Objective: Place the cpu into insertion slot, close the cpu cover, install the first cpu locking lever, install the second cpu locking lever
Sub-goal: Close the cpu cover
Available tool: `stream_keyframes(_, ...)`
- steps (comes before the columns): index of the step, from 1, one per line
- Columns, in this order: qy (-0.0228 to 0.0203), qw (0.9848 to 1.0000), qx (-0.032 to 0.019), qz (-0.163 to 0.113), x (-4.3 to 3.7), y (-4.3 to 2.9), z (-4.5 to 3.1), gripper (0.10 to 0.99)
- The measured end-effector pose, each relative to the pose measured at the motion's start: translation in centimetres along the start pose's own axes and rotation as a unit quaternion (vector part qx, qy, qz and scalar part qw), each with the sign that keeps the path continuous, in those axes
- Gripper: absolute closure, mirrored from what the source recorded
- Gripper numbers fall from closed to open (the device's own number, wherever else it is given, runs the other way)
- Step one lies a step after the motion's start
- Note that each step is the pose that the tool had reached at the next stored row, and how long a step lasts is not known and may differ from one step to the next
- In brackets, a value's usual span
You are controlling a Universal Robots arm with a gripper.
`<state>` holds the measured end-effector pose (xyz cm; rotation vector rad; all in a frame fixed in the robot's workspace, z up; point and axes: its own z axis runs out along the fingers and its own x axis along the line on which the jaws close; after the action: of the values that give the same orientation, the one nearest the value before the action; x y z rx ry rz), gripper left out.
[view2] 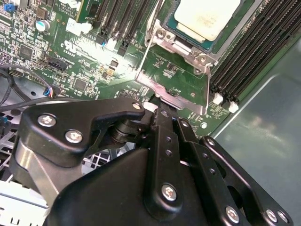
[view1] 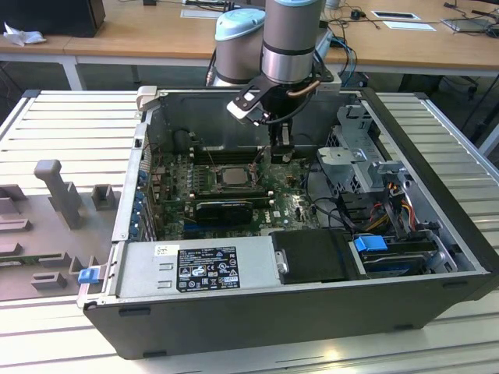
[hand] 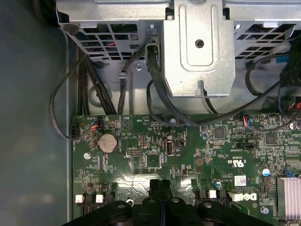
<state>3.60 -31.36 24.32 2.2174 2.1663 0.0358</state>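
cpu (view2: 207,16) in insertion slot (view2: 178,43); end effector (view2: 158,105) possibly touching cpu cover (view2: 169,92)

Arm (view1: 292,39): silver-grey tubular links. Pale blue joint cap (view1: 236,23) at 9 o'clock of them in the exterior view. Brownish cable (view1: 302,89) loops at the wrist. End effector (view2: 158,107): matte black linkage plates, silver screws (view2: 169,192).

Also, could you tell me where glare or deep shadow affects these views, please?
In the second wrist view, glare washes out a patch of the motherboard and the cpu top reads very pale; in the first wrist view, the bare case panel beside the board lies in shadow; in the exterior view, the case interior looks dim.
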Motion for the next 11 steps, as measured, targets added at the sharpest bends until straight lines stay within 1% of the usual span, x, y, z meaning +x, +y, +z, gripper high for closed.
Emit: stream_keyframes(11, 0.0, 1.0, 0.0, 0.0, 0.0, -0.19, -0.01, 0.98)
